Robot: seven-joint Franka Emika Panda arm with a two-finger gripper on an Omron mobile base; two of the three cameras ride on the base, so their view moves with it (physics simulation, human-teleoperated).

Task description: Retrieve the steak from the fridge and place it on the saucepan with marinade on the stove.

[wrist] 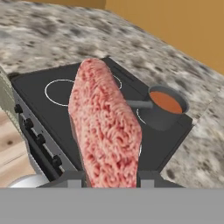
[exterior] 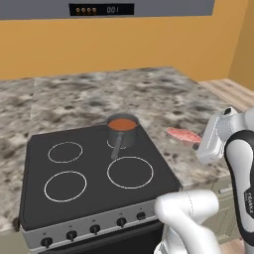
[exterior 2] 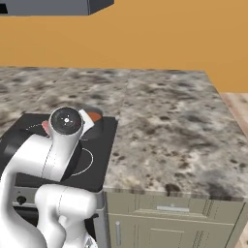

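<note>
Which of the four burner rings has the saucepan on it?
The back right ring, farthest from the knobs: the saucepan covers most of it on the stove. The other three rings are bare.

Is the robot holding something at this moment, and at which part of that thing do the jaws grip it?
Yes, the steak. The jaws grip it at one short end, one finger on each side edge, and the rest sticks out ahead of the gripper.
</note>
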